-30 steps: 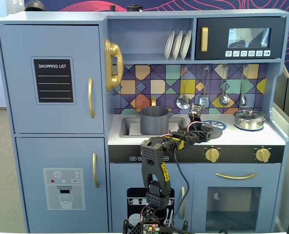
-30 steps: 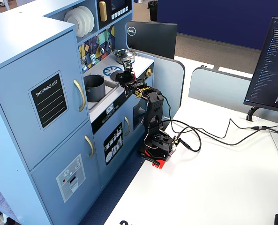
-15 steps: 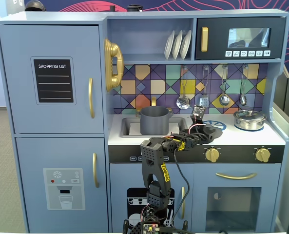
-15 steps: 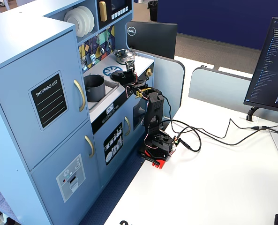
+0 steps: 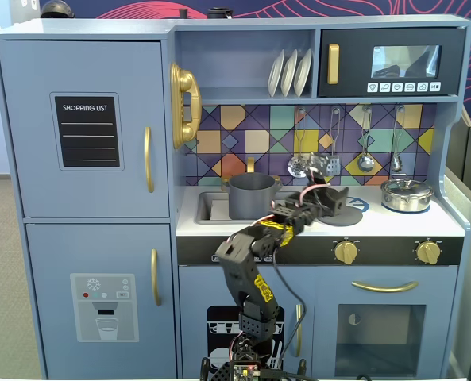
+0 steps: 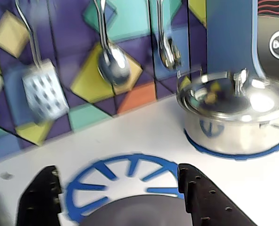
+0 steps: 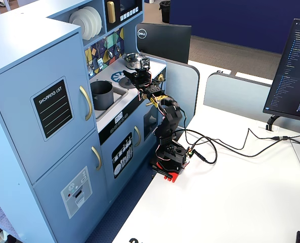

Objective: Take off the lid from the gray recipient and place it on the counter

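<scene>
Fingers: two black printed fingers (image 6: 203, 197) stand at either side of the wrist view, spread wide; the gripper (image 6: 115, 197) straddles the flat round matte dark-gray lid (image 6: 130, 213), which fills the gap between them. Whether the pads press its rim cannot be told.
Lid, place: low over the white flat counter (image 6: 144, 136), its far edge covering the near part of the printed blue round burner ring (image 6: 125, 165). In a fixed view the lid (image 5: 336, 198) shows as a dark disc at the arm's tip, right of the pot; whether it rests on the worktop or hangs just above cannot be told.
Lid, lie: appears close to level in the wrist view, flat face up; a round disc, so no long axis. Knob not visible.
Gray recipient: tall matte dark-gray cylindrical pot (image 5: 252, 195) upright in the sink recess, mouth open, no lid on it. Also seen in a fixed view (image 7: 102, 94), left of the arm.
Arm: black arm with yellow bands (image 5: 255, 262) rises from its base below and reaches over the counter edge to the right of the pot.
Around: short shiny steel pot with its own lid (image 6: 233, 115) stands on a second blue ring at the right of the counter, well apart from the gripper. A white slotted spatula (image 6: 44, 89) and steel ladles (image 6: 113, 63) hang on the coloured tile backsplash behind.
In the way: nothing lies between the fingers and the burner; the steel pot is the nearest item on the right.
Front panel: two gold knobs (image 5: 345, 252) sit below the counter edge.
</scene>
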Robot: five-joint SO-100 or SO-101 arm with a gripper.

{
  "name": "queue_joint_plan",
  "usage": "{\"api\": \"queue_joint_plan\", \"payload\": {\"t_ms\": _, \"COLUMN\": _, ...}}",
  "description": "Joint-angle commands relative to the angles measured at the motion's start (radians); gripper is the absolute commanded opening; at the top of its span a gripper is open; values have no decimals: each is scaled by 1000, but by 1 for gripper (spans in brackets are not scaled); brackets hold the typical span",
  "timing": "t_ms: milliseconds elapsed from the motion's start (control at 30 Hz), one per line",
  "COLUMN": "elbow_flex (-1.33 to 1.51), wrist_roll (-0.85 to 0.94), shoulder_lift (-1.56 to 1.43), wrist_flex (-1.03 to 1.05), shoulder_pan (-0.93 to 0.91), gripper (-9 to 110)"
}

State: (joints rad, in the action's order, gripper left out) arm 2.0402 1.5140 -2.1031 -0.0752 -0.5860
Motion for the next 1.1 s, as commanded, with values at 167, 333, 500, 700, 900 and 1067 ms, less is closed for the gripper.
{"api": "queue_joint_plan", "payload": {"t_ms": 167, "elbow_flex": -78, "wrist_roll": -156, "shoulder_lift": -615, "wrist_flex": 1075, "shoulder_pan": 222, "gripper": 0}}
{"api": "queue_joint_plan", "payload": {"t_ms": 333, "elbow_flex": 52, "wrist_roll": -120, "shoulder_lift": -773, "wrist_flex": 1292, "shoulder_pan": 443, "gripper": 0}}
{"api": "queue_joint_plan", "payload": {"t_ms": 500, "elbow_flex": 327, "wrist_roll": -94, "shoulder_lift": -847, "wrist_flex": 1262, "shoulder_pan": 566, "gripper": 0}}
{"api": "queue_joint_plan", "payload": {"t_ms": 700, "elbow_flex": 703, "wrist_roll": -29, "shoulder_lift": -896, "wrist_flex": 1081, "shoulder_pan": 546, "gripper": 0}}
{"api": "queue_joint_plan", "payload": {"t_ms": 900, "elbow_flex": 928, "wrist_roll": -35, "shoulder_lift": -1071, "wrist_flex": 1115, "shoulder_pan": 551, "gripper": 0}}
{"api": "queue_joint_plan", "payload": {"t_ms": 1067, "elbow_flex": 960, "wrist_roll": -8, "shoulder_lift": -1074, "wrist_flex": 1239, "shoulder_pan": 554, "gripper": 0}}
